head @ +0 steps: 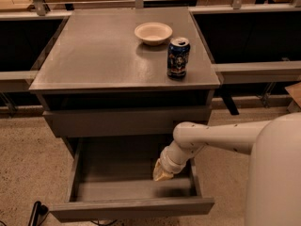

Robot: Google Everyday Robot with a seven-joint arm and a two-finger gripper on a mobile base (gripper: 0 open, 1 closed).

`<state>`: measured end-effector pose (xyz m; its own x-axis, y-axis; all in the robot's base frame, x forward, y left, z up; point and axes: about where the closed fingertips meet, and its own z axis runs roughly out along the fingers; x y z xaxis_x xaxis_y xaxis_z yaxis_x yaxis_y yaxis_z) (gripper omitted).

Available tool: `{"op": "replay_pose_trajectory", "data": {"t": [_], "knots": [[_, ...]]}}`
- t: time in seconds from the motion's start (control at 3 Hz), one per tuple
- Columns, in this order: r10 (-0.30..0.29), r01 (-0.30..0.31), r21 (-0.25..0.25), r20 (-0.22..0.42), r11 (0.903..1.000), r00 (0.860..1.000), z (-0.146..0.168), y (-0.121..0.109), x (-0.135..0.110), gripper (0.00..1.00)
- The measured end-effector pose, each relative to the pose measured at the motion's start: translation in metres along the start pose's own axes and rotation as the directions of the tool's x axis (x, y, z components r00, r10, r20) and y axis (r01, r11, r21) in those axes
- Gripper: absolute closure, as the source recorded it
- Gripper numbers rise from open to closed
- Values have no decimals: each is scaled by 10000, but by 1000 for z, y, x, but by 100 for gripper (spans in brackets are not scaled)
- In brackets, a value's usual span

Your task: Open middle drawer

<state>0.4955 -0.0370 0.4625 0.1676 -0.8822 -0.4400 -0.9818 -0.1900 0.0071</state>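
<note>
Gripper [162, 172] down inside the middle drawer [131, 208], tip-down over the grey floor of the box, close to the right-hand wall and towards the front. Cannot tell how far open, nor whether it has hold of anything. Drawer open, drawn well out from the cabinet: front panel below the gripper and nearer the camera, box interior spreading away to the left. Just above the gripper, the uppermost drawer front [127, 121], shut flush. Higher again, the cabinet top [94, 55], with a dark can [178, 57] almost straight above the gripper near the right edge, and a pale bowl [153, 33] beyond the can, further back. Off to the right, the white arm [211, 138], bent down at the wrist and running back to the robot's body [277, 173]. Far down to the left, a black cable [35, 212] on the speckled floor
</note>
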Motion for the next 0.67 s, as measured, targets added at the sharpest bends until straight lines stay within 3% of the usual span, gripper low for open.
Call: {"op": "replay_pose_trajectory", "data": {"t": [0.67], "knots": [[1,-1,-58,17,10000,10000,3,2,0,16]]}}
